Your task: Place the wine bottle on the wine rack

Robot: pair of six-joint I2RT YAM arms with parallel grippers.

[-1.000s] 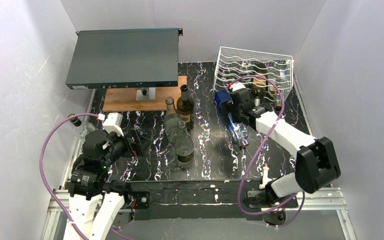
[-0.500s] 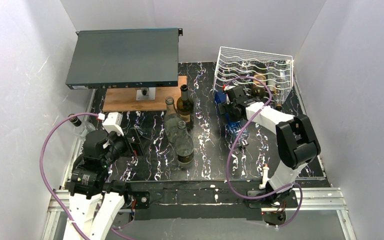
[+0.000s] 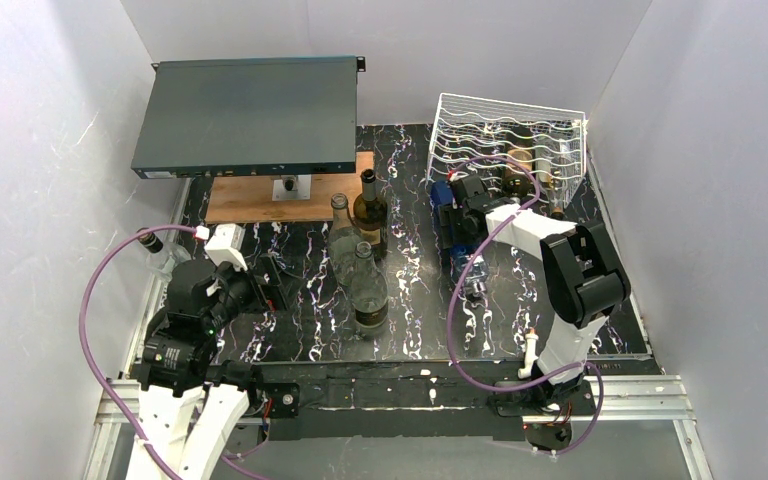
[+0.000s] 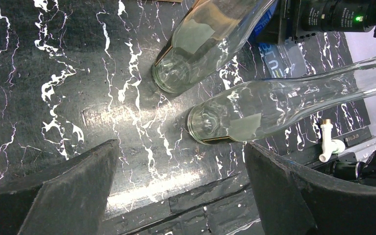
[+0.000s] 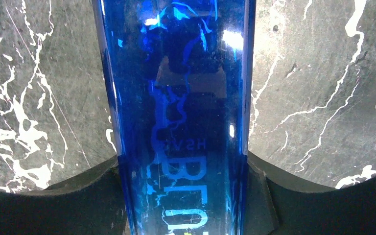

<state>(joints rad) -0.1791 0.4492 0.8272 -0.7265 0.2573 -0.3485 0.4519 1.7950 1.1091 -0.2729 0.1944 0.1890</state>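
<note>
A blue wine bottle [image 3: 446, 196] lies on the black marbled table just in front of the white wire wine rack [image 3: 505, 120]. My right gripper [image 3: 466, 208] sits over its body. In the right wrist view the blue glass [image 5: 176, 98] fills the gap of the right gripper [image 5: 182, 166], with both black fingers [image 5: 95, 186] pressed against its sides. At the near left, my left gripper [image 3: 274, 283] hovers low over the table. Its jaws [image 4: 181, 156] stand wide open around nothing.
The rack holds a couple of bottles [image 3: 522, 165]. A dark bottle [image 3: 370, 212] and two clear bottles [image 3: 368, 290] stand mid-table; the clear bottles [image 4: 262, 108] show in the left wrist view. A dark metal box [image 3: 245, 115] rests above a wooden board [image 3: 260, 200] at the back left.
My right arm has drawn in and turned over the blue bottle, and its jaws have closed in onto the glass. The left arm has not moved.
</note>
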